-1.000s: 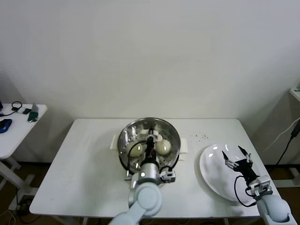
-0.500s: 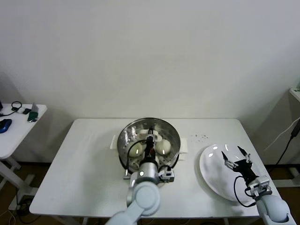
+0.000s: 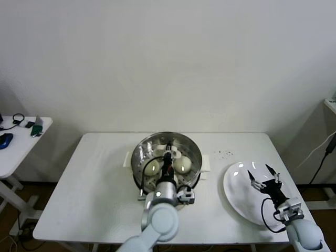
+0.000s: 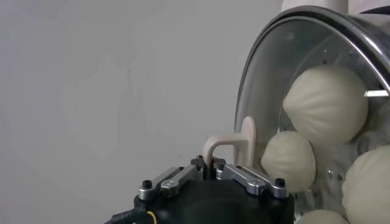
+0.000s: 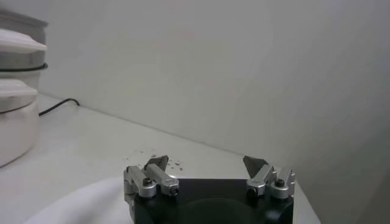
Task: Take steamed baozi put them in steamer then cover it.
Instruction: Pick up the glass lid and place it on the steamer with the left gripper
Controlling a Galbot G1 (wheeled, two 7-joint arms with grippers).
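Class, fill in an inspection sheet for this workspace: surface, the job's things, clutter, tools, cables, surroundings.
Surface: white table, dark specks near its back edge.
Job's things: steamer mid-table; baozi inside it; glass cover over the pot, gripped by its handle.
Clutter: bare white plate at the right.
Tools: left tool shut on the cover's handle; right tool open above the plate, holding nothing.
Cables: black lead on the right arm; another by the right wall.
Surroundings: side table at the left carrying small items.
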